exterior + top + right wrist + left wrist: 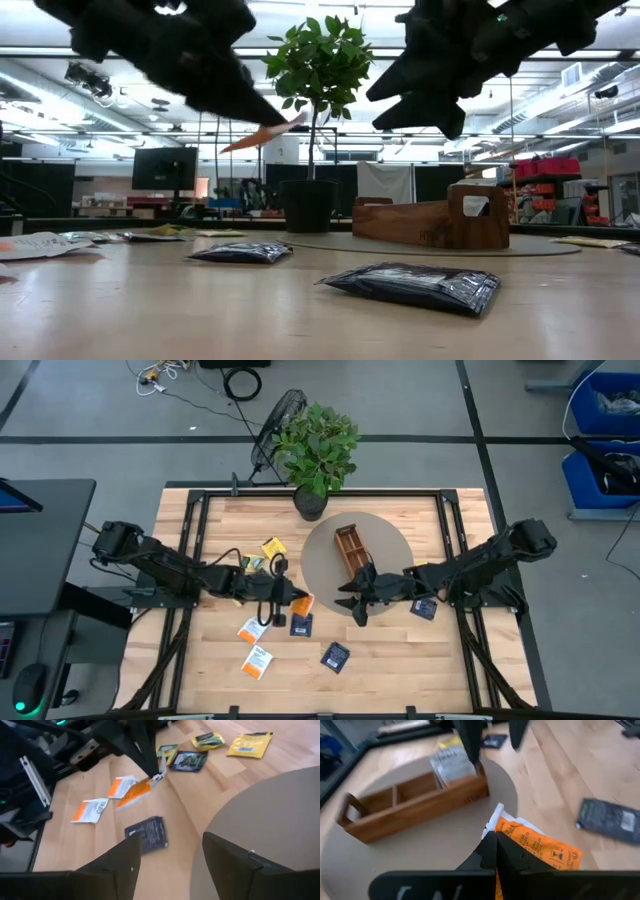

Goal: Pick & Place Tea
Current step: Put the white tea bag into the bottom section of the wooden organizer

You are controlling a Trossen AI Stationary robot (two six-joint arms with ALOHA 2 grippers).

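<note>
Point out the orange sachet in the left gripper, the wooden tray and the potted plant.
orange sachet (540, 847), left wrist view, printed face.
left gripper (492, 851), left wrist view, fingertips.
wooden tray (351, 549), high view, side wall.
potted plant (318, 445), high view, leaves.

Wooden tray (350, 548) on round mat (322, 565); right gripper (357, 603) hovers near its near end. Potted plant (316, 448) blocks far side. Bare mat left of tray.
</note>
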